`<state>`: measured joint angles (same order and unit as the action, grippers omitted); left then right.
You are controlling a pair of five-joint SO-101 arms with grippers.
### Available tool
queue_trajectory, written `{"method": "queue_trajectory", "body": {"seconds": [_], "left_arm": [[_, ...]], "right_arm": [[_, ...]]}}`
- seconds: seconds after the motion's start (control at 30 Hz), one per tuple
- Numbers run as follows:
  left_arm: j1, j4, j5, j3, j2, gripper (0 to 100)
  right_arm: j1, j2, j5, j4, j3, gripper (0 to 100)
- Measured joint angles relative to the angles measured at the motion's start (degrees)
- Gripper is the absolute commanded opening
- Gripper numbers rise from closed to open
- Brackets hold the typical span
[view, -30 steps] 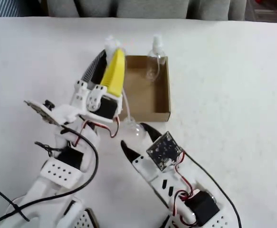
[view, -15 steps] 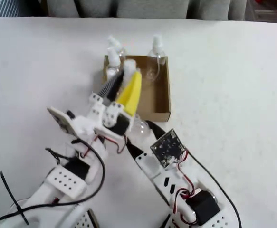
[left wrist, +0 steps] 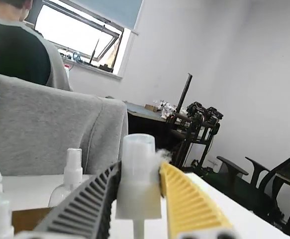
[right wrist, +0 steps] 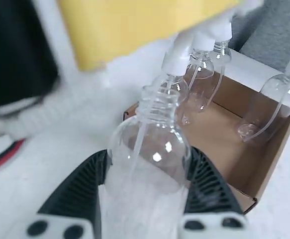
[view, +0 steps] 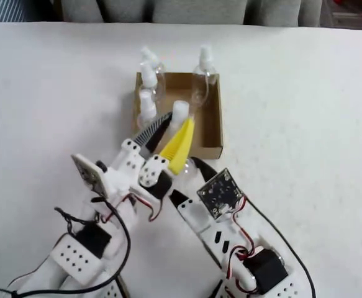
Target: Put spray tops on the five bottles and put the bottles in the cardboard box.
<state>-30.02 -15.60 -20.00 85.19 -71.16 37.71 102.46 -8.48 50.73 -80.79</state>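
Left claw pinches the spray top just above the upright open bottle clamped in the right claw beside the cardboard box, tube slanting down into its neck.

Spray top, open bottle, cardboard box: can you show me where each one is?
spray top (left wrist: 139, 172): left wrist view, on its white body
open bottle (right wrist: 147, 164): right wrist view, on its clear belly
cardboard box (view: 203, 127): high view, on its bare brown floor

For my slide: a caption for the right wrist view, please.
Right fingers hold an open bottle as the spray top sends its tube inside; cardboard box behind.
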Motion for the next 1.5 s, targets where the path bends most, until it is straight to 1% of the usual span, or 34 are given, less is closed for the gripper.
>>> {"method": "queue_trajectory", "body": {"seconds": [0.17, 0.3, 0.47, 0.57, 0.8, 1.17, 1.27, 1.33, 1.5], "left_arm": [[0.0, 11.3, 0.0, 0.0, -6.1, 2], [-0.2, 16.4, 0.0, 0.0, -7.6, 2], [-0.2, 16.6, -0.1, 0.4, -7.7, 2], [-1.3, 16.6, 0.1, 2.2, -8.3, 2], [-2.9, 16.4, 6.9, 3.8, -8.8, 2], [-4.0, 16.5, 7.7, 4.0, -8.7, 2], [-4.0, 14.9, 7.7, 4.3, -8.7, 3], [-4.0, 14.5, 7.7, 4.6, -8.7, 7], [-4.0, 14.2, 7.7, 4.7, -8.6, 26]], "right_arm": [[-0.5, 0.0, -0.1, 0.0, 0.0, 1.5], [-1.9, 0.0, -0.2, 0.2, 0.0, 1.5], [-2.1, 0.0, -0.2, 0.2, 0.0, 1.5], [-2.4, 0.0, -0.2, 0.3, -0.1, 1.5], [-4.9, 0.0, -0.3, 1.8, -0.1, 1.5], [-5.6, 0.0, -0.3, 2.0, -0.1, 1.5], [-5.8, 0.1, -0.3, 1.9, 0.0, 1.5], [-5.9, 0.1, -0.3, 1.9, 0.0, 1.5], [-6.2, 0.2, -0.3, 1.9, 0.1, 1.5]]}}
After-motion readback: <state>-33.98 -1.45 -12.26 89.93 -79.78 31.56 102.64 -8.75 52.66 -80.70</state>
